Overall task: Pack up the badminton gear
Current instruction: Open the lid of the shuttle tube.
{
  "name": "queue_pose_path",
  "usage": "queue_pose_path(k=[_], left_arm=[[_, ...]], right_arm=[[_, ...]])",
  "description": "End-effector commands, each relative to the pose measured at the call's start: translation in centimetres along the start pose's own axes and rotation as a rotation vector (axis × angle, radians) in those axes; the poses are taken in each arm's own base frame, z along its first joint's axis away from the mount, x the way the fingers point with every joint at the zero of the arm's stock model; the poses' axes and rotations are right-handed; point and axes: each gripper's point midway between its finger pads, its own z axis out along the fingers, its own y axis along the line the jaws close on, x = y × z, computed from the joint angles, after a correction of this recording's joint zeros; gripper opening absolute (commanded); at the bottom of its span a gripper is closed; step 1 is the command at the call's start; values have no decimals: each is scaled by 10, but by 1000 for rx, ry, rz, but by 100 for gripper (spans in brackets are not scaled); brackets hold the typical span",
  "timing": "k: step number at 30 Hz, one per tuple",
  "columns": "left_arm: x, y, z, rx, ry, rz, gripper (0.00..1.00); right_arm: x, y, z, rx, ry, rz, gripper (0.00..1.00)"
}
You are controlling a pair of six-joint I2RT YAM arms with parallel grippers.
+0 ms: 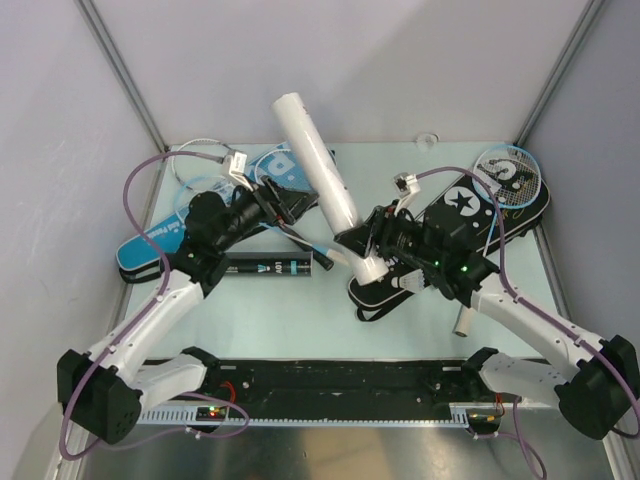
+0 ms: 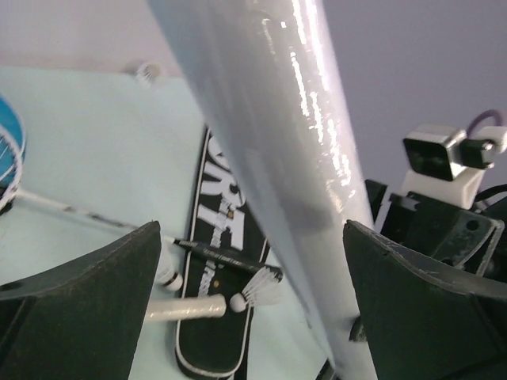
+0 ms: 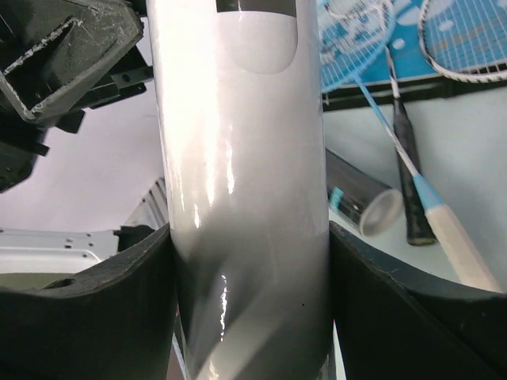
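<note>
We find the glossy white cylindrical shuttle tube [image 1: 315,160] raised above the table [image 1: 300,320] centre, leaning toward 11 o'clock. Right gripper [image 3: 249,261] jaws clamp its lower end; left gripper [image 2: 252,237] jaws stand apart around it.

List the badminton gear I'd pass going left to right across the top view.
blue cover → black tube → white tube → black cover → light-blue-headed racket, lying on that cover's right end
</note>
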Motion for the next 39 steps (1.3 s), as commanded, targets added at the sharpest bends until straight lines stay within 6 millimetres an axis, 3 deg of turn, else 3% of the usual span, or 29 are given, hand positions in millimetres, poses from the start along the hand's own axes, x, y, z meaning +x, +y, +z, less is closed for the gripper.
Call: queue_pose_path(k=[1, 7, 13, 20, 29, 34, 39], left_arm=[[-42, -52, -1, 165, -142, 76, 100], [-45, -71, -7, 258, -172, 26, 100], [-45, -78, -6, 306, -176, -45, 97], [-39, -82, -9, 346, -167, -119, 80], [-28, -80, -10, 375, -118, -93, 58], [-13, -64, -10, 353, 0, -40, 50], [9, -41, -13, 241, 144, 70, 49]], right_arm=[[-43, 58, -3, -165, -206, 6, 40], [-32, 85, -1, -248, -199, -1, 40], [-19, 94, 1, -309, -187, 9, 40], [-2, 86, 5, -294, -160, 28, 47], [18, 76, 8, -263, -81, 41, 85], [10, 63, -13, -198, -91, -17, 90], [-8, 45, -40, -130, -122, -58, 90]])
